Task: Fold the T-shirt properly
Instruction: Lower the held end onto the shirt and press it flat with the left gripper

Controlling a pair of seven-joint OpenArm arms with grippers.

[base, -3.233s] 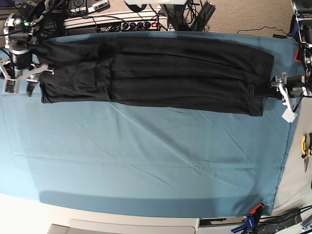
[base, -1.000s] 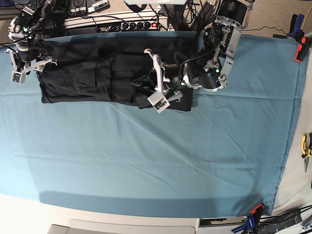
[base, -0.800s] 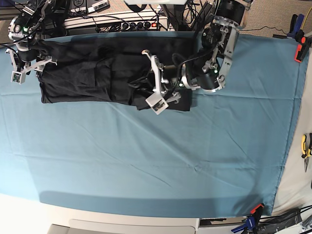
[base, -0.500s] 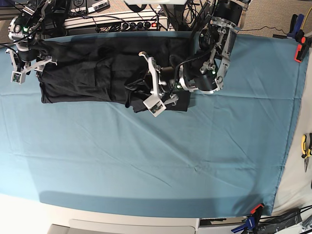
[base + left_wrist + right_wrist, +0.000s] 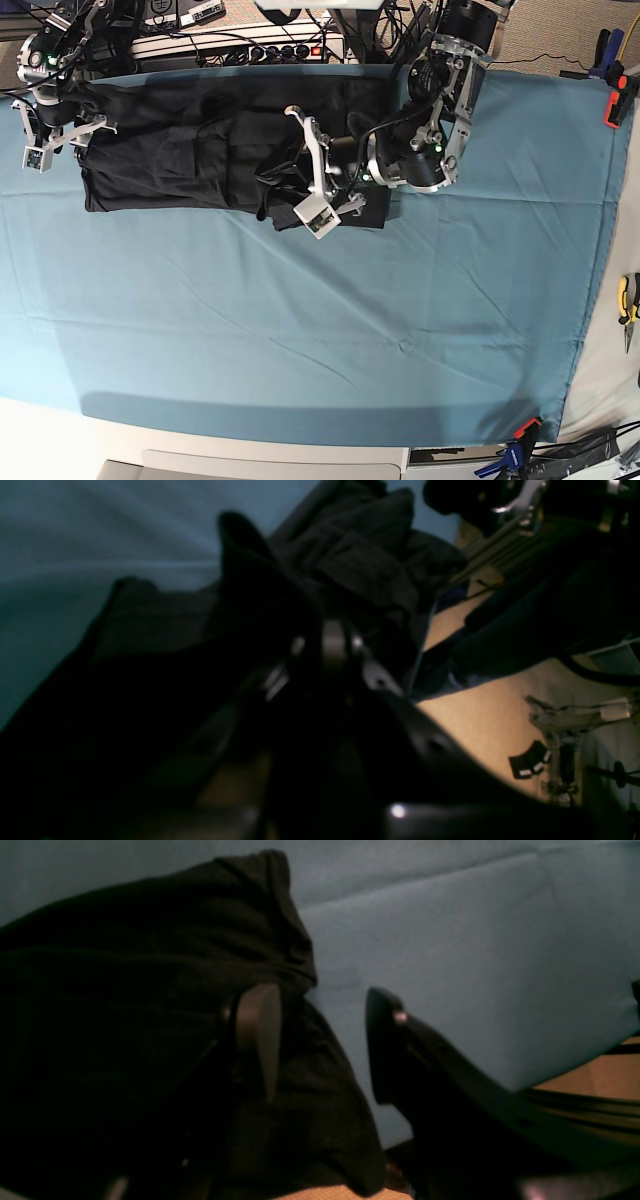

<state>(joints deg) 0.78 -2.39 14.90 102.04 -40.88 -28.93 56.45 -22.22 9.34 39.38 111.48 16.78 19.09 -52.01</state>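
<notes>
The black T-shirt [image 5: 190, 145] lies as a long folded strip along the back of the teal table cloth [image 5: 300, 330]. My left gripper [image 5: 290, 182] is shut on the shirt's right end, which it holds doubled over the middle of the strip. In the left wrist view, dark bunched T-shirt [image 5: 360, 560] fabric hides the jaws. My right gripper [image 5: 320, 1040] is open at the shirt's left end. One of its fingers [image 5: 257, 1035] hangs over the black fabric and the other over the bare cloth. In the base view this right gripper [image 5: 60, 140] sits at the far left.
A power strip and cables [image 5: 240, 45] run behind the table's back edge. Yellow pliers [image 5: 627, 300] lie off the cloth at the right. Clamps hold the cloth at the right corners [image 5: 520, 455].
My left arm has carried the shirt's right end from the far right to the middle, creeping a little further left before stopping. The right arm has come down a little.
</notes>
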